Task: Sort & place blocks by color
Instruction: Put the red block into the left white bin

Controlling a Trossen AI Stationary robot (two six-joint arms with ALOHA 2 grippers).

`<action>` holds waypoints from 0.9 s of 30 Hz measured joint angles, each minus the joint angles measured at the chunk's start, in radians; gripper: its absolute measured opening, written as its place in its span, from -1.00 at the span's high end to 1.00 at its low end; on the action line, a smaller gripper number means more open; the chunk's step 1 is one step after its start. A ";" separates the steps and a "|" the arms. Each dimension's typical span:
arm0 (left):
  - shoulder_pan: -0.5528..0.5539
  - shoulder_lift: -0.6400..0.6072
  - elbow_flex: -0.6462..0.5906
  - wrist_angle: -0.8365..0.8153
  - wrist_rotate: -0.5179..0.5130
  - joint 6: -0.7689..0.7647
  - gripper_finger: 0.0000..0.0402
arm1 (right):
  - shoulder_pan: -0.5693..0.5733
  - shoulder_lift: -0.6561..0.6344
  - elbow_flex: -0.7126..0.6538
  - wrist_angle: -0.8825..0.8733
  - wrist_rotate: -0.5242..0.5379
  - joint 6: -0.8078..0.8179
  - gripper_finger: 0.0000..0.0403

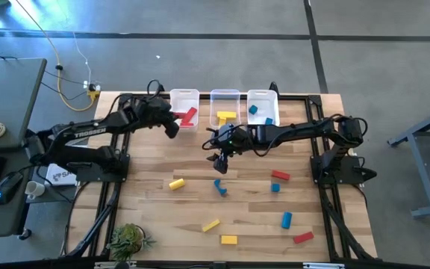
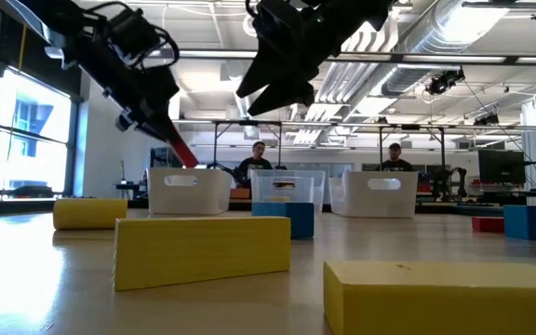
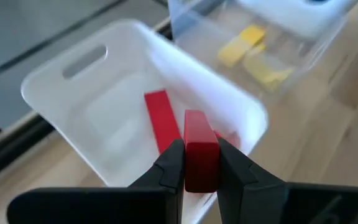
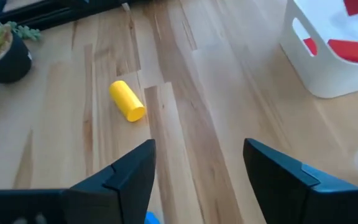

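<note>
While the left tool hangs just above the near rim of the leftmost clear white-rimmed plastic bin, its fingers are clamped on a red rectangular block. A second red bar already lies inside that bin. The right tool hovers over the middle of the light wooden tabletop with its fingers spread apart and holding nothing. Below it, a blue block lies on the wood. Yellow blocks sit in the middle bin, and blue blocks in the right bin. More red, yellow and blue blocks lie scattered on the tabletop.
</note>
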 joint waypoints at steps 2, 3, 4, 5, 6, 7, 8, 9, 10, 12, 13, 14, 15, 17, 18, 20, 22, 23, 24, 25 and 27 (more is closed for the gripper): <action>0.012 0.036 0.000 0.003 0.000 0.000 0.83 | 0.000 0.000 0.000 0.000 -0.008 0.041 -0.14; 0.016 0.054 0.000 0.007 -0.002 0.000 0.83 | 0.000 0.000 0.000 0.000 -0.015 0.063 -0.14; 0.020 0.070 0.001 0.010 -0.003 0.000 0.83 | 0.000 0.000 0.000 0.000 -0.021 0.082 -0.14; 0.024 0.087 0.007 0.007 -0.003 0.000 0.83 | 0.000 0.000 0.000 0.000 -0.031 0.100 -0.14; 0.028 0.102 0.015 0.007 -0.003 0.000 0.83 | 0.000 0.000 0.000 0.001 -0.044 0.114 -0.14; 0.031 0.114 0.025 0.007 -0.003 0.000 0.82 | 0.001 0.000 0.000 0.001 -0.058 0.124 -0.14; 0.032 0.127 0.037 0.008 -0.003 0.000 0.82 | 0.002 0.000 0.000 0.000 -0.070 0.130 -0.14; 0.033 0.141 0.049 0.007 -0.004 0.000 0.81 | 0.007 0.000 0.000 0.000 -0.072 0.131 -0.14; 0.035 0.154 0.062 0.001 -0.003 0.000 0.79 | 0.012 0.000 0.000 0.001 -0.073 0.129 -0.14; 0.042 0.179 0.093 -0.021 -0.002 0.000 0.75 | 0.024 0.000 0.000 0.001 -0.070 0.117 -0.14; 0.045 0.192 0.109 -0.034 -0.003 0.000 0.72 | 0.031 0.000 0.000 0.000 -0.065 0.112 -0.14; 0.047 0.206 0.124 -0.048 -0.006 0.000 0.70 | 0.038 0.000 0.000 0.001 -0.063 0.108 -0.14; 0.050 0.219 0.136 -0.060 -0.009 0.000 0.67 | 0.045 0.000 0.000 0.001 -0.062 0.107 -0.14; 0.050 0.241 0.151 -0.076 -0.011 0.000 0.62 | 0.058 0.000 0.000 0.001 -0.062 0.109 -0.14; 0.050 0.251 0.157 -0.075 -0.014 0.000 0.59 | 0.063 0.000 0.000 0.001 -0.061 0.112 -0.14; 0.049 0.266 0.163 -0.075 -0.020 0.000 0.54 | 0.073 0.000 0.000 0.001 -0.061 0.128 -0.14; 0.050 0.275 0.165 -0.075 -0.026 0.000 0.49 | 0.082 0.000 0.000 0.000 -0.060 0.155 -0.14; 0.050 0.278 0.165 -0.075 -0.028 0.000 0.47 | 0.086 0.000 0.000 0.000 -0.060 0.169 -0.14; 0.050 0.278 0.165 -0.075 -0.029 -0.001 0.44 | 0.090 0.000 0.000 0.000 -0.059 0.181 -0.14; 0.050 0.279 0.165 -0.075 -0.030 -0.007 0.42 | 0.094 0.000 0.000 0.000 -0.056 0.195 -0.14; 0.050 0.279 0.166 -0.075 -0.035 -0.021 0.37 | 0.101 0.000 0.000 0.000 -0.043 0.220 -0.14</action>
